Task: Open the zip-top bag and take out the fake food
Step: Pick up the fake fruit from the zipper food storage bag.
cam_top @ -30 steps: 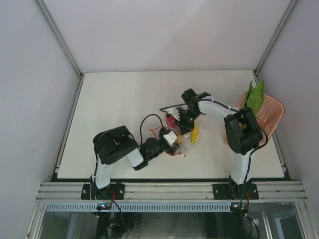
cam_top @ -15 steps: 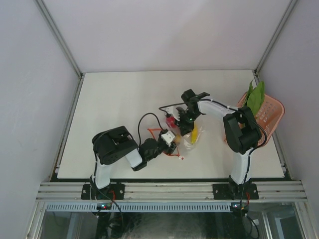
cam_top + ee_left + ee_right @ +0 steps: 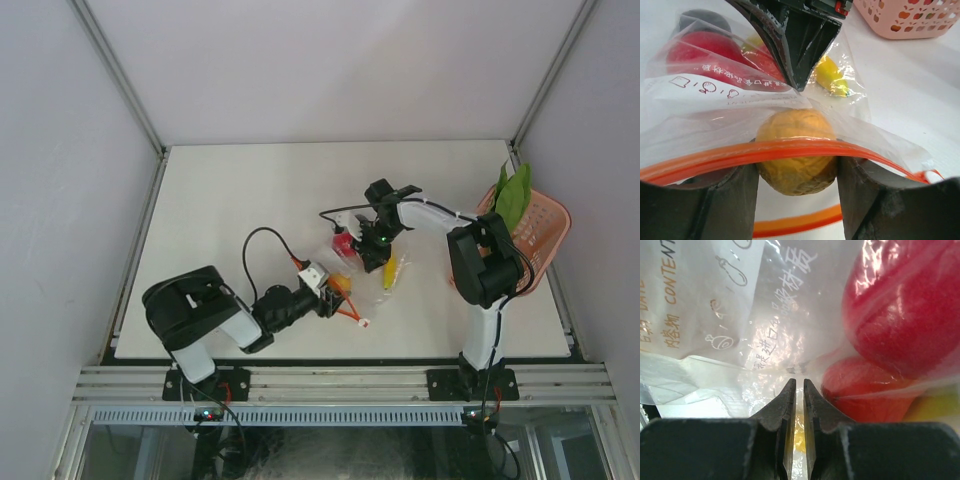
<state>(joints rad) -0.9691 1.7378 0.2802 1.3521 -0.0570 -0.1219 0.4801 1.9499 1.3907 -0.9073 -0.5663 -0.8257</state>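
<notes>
Extraction step: our left gripper (image 3: 797, 172) clasps a round orange plastic fruit (image 3: 796, 135) in the mouth of the clear crinkly red-zippered bag (image 3: 715, 102) (right gripper (image 3: 800, 385) pinches its film); next, we judge, a steady nearward pull.

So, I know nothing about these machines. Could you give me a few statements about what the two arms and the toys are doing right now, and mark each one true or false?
1. The left gripper has its fingers on either side of the wrinkled orange round toy fruit. True.
2. The long green leafy toy vegetable is inside the bag. False: it stands in the pink plastic lattice basket.
3. The right gripper pinches the film of the clear crinkly plastic zip-top bag. True.
4. The yellow toy banana lies in the pink basket. False: it is under the bag's plastic, on the white table, close to the right gripper.
</notes>
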